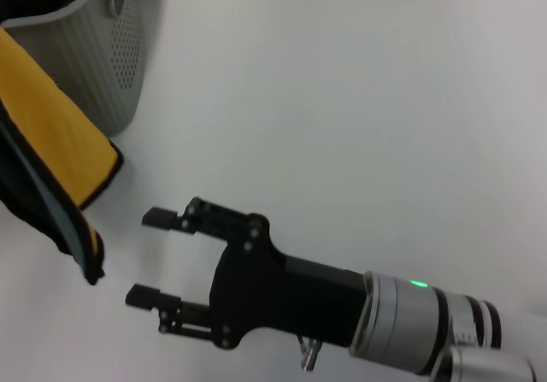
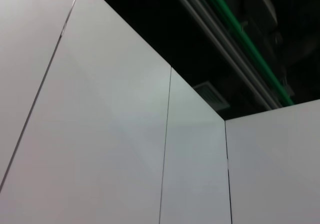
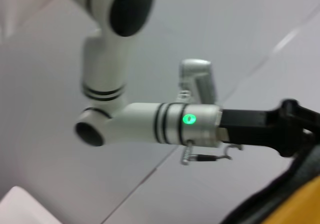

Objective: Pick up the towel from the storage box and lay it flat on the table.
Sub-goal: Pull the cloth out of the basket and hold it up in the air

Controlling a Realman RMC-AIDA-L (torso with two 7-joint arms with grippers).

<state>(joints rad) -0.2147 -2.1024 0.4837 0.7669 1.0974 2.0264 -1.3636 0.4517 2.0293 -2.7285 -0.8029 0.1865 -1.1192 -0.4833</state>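
While splayed, right pincer (image 1: 154, 258) beside towel (image 1: 60, 155)

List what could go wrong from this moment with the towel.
1. The towel hangs folded above the table, yellow side showing, so it may land doubled instead of flat.
2. The open right tool sits just beside its lower corner; closing now might miss or pinch both layers.
3. The storage box stands right behind the towel, so a swing may drag cloth against it.
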